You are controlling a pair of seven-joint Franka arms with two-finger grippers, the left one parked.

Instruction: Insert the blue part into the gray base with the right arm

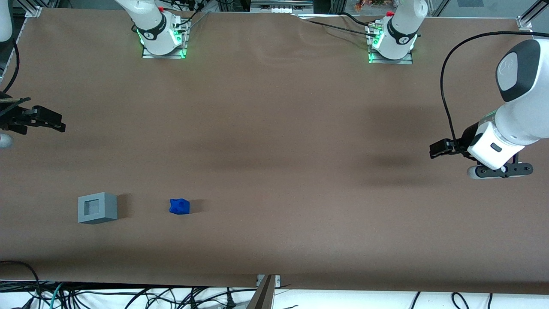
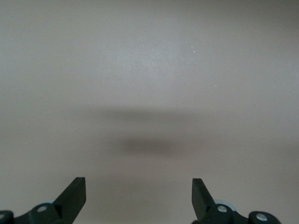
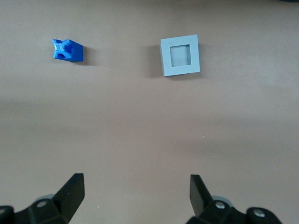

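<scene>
Right wrist view shows your gripper spread and empty, well apart from the blue part; its lumpy shape risks a skewed grasp jamming at the gray base.

bright blue part, light gray base, black gripper, seemingly plain brown table.

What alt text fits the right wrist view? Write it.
The open gripper, its two black fingers spread and holding nothing, hangs above a brown table where a blue part lies apart from a gray base with an empty recess.
</scene>
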